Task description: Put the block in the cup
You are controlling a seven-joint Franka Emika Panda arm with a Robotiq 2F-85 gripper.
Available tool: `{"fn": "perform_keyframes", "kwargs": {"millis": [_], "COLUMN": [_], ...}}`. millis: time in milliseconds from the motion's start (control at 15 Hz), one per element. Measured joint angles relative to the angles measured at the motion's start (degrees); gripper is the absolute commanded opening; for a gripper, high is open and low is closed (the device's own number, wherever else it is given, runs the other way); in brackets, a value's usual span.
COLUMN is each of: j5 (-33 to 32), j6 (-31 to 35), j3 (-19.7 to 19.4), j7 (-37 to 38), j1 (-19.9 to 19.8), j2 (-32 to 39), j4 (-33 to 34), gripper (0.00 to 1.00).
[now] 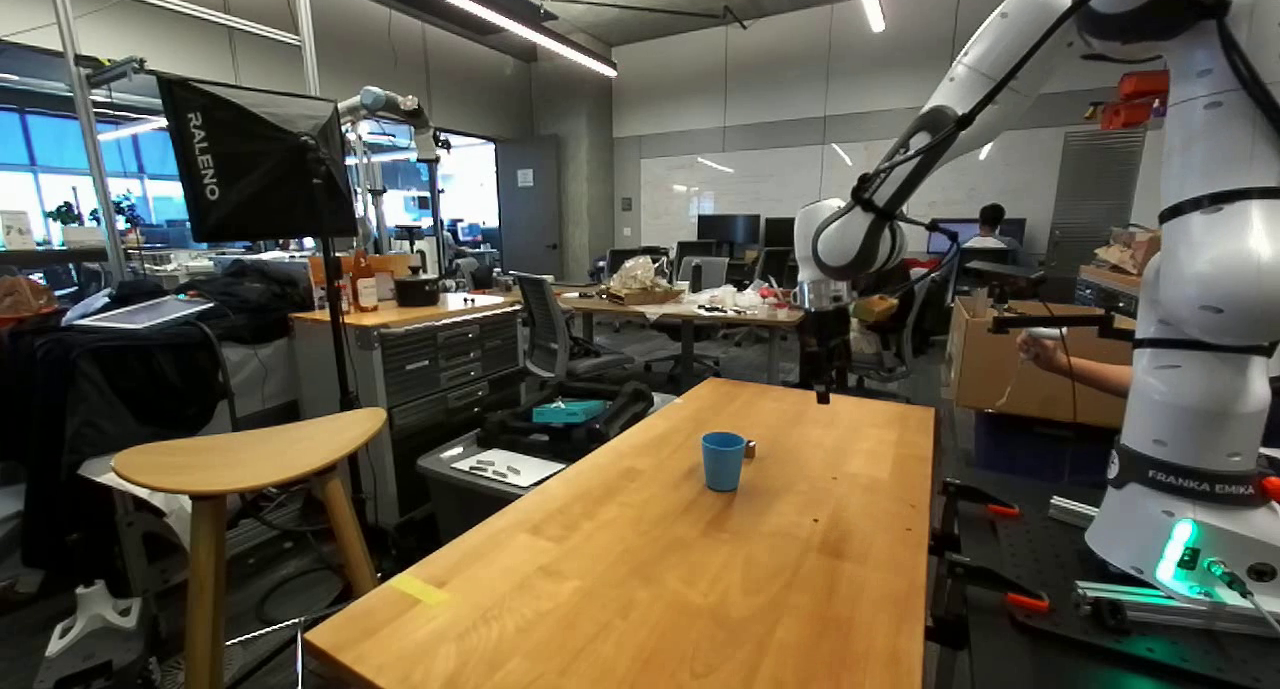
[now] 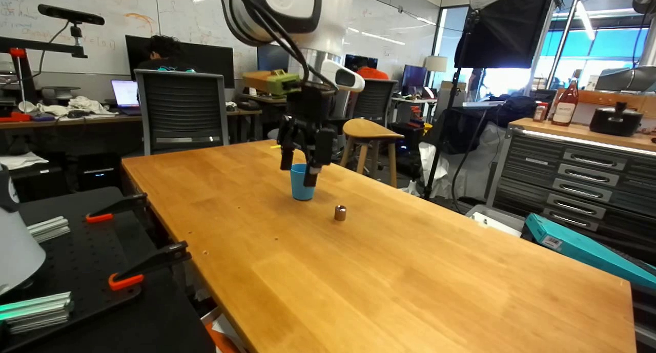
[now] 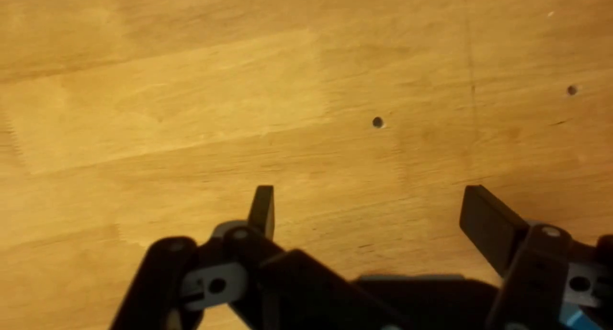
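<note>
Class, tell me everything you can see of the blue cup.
The cup is plain blue and handleless, perhaps plastic, with a round open rim and sides tapering slightly toward the base. It stands upright on the wooden table, which alone touches it. The copper-coloured block and the open gripper are apart from it, though in an exterior view the fingers hide part of it. Any contents cannot be seen.

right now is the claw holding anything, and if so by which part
Nothing is held: the claw stands open and empty, while the small coppery block and the blue cup both rest on the table.
</note>
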Motion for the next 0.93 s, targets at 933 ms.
{"fn": "perform_keyframes", "kwargs": {"millis": [933], "j5": [1.9], "j6": [9.42], "j3": [3.8], "j7": [18.27], "j1": [1.72], "j2": [25.96], "j4": [19.58], "gripper": [1.0]}}
